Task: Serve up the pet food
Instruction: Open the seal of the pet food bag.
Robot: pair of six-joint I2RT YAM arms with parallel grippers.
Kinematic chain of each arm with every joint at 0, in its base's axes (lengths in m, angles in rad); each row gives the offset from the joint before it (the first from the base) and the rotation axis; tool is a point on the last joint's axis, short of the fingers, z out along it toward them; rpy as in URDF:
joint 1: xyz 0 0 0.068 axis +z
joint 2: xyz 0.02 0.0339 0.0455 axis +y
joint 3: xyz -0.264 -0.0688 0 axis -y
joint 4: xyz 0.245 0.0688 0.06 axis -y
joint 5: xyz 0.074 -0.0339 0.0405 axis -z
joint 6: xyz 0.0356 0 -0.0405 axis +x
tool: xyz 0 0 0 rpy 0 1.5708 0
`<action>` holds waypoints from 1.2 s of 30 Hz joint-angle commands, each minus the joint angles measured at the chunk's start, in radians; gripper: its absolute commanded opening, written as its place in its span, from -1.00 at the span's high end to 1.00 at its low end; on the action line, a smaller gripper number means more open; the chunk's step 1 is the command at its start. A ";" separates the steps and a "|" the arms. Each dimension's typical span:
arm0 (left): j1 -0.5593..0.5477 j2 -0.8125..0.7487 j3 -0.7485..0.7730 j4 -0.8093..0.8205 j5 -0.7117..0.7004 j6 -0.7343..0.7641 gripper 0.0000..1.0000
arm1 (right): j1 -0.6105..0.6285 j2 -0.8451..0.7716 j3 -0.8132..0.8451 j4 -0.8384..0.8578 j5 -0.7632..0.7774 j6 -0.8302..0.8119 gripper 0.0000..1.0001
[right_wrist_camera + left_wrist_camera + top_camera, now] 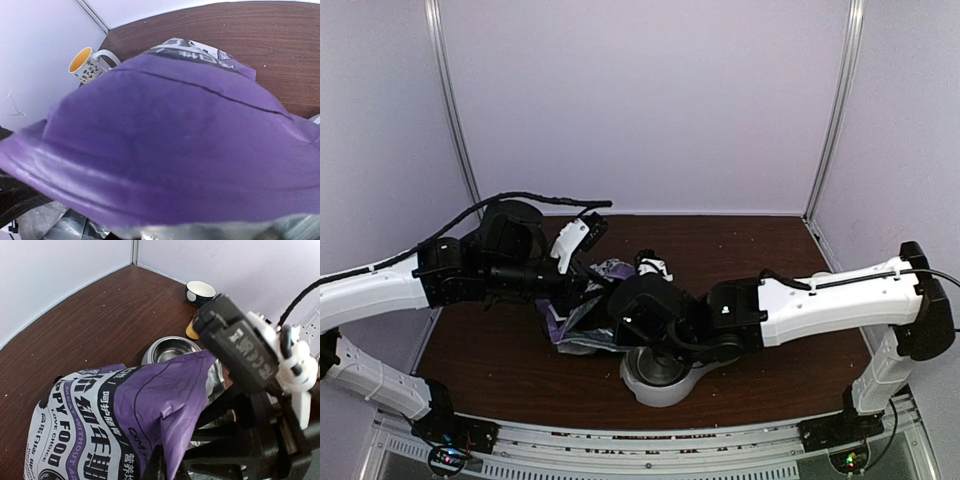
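The purple-and-white puppy food bag (570,330) lies tilted on the brown table between both arms. My left gripper (582,290) is shut on the bag's purple top edge, and its dark finger (161,460) pinches the fold. My right gripper (620,306) is at the bag's open mouth; the bag (175,150) fills its view, with silver foil lining along the bottom, and it appears shut on the rim. The bag (115,410) shows its printed face in the left wrist view. The pet food is hidden from every view. A steel bowl (660,374) stands just beyond the bag's mouth.
The steel bowl (172,347) looks empty. A yellow object (191,331) lies partly hidden behind the right wrist housing (240,347). A small dark bowl with a cream inside (200,290) stands by the wall. A white patterned mug (87,65) stands near the corner.
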 commanded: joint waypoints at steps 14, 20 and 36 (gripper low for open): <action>-0.003 -0.073 0.003 0.100 -0.054 0.011 1.00 | -0.012 0.120 0.052 -0.260 -0.205 0.090 0.25; -0.002 -0.079 0.003 0.105 -0.075 0.007 1.00 | -0.033 0.157 0.025 -0.224 -0.364 0.051 0.33; -0.003 0.025 0.136 -0.030 -0.178 0.015 1.00 | -0.045 -0.176 0.043 -0.189 -0.160 -0.246 -0.43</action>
